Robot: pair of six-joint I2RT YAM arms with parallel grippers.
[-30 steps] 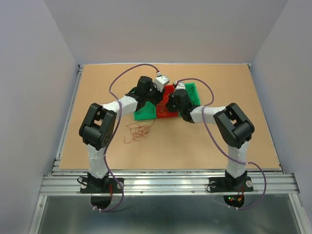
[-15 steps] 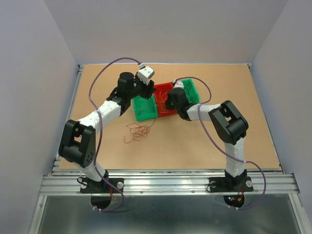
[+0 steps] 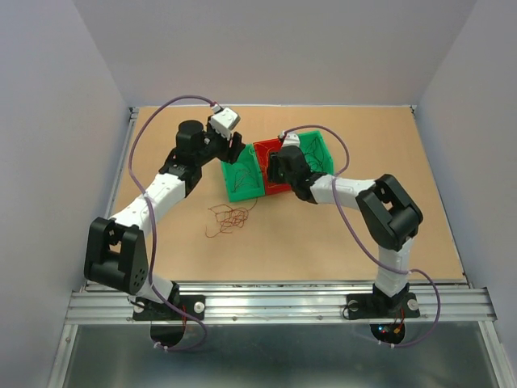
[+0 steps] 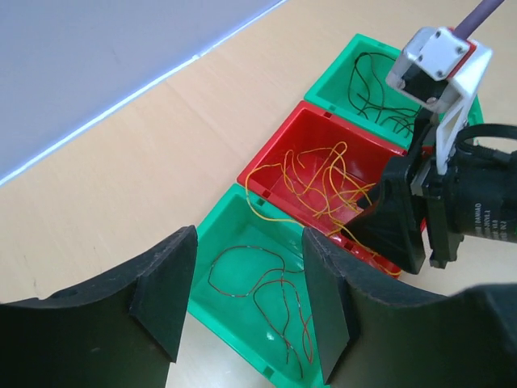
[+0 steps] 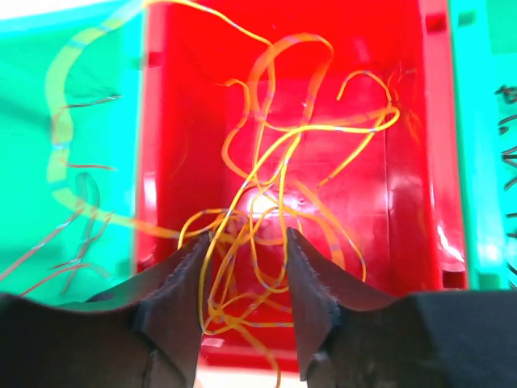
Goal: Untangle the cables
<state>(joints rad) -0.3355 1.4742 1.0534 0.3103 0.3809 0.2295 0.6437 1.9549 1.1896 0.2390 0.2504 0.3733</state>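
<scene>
A loose clump of thin red and dark cables (image 3: 229,218) lies on the table in front of the bins. My left gripper (image 3: 231,150) (image 4: 249,271) is open and empty, hovering over the left green bin (image 4: 212,242), which holds a few red strands (image 4: 279,295). My right gripper (image 3: 276,167) (image 5: 246,242) is open just above the red bin (image 5: 404,202), with orange-yellow strands (image 5: 275,170) lying between its fingers. The right gripper's black finger also shows in the left wrist view (image 4: 392,222). Dark strands (image 4: 371,85) lie in the far green bin (image 3: 317,153).
The three bins stand side by side at the back middle of the table: left green (image 3: 242,179), red (image 3: 266,153), right green. Purple arm cables (image 3: 153,129) loop above the table. The table's back edge (image 3: 275,106) is just behind the bins.
My left arm has swung left and stretched out, its gripper drawing back from over the red bin to the left green bin. My right gripper has stayed over the red bin.
</scene>
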